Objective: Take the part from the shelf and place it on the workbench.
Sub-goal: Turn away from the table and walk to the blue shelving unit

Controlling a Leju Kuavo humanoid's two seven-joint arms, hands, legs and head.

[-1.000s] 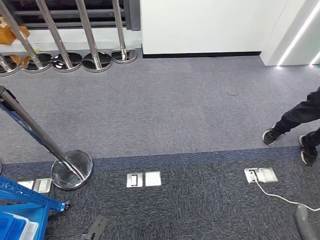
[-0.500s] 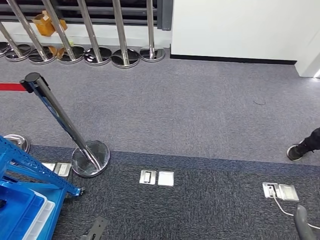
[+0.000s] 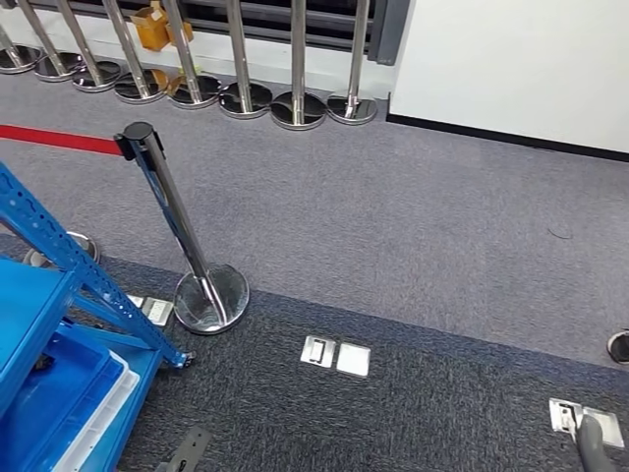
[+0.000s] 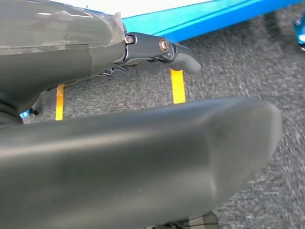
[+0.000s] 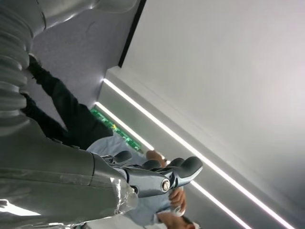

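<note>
Blue metal shelf [image 3: 44,285] at the head view's left edge, w/ blue bin [image 3: 71,408] on lower tier.

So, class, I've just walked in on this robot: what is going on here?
The robot stands on grey carpet beside a blue shelf with a blue bin on its low tier. Its head looks down at the floor, past a chrome stanchion with a red belt. Its left hand hangs over the carpet and holds nothing; its right hand holds nothing either. A person stands near its right side. No part or workbench can be made out.
</note>
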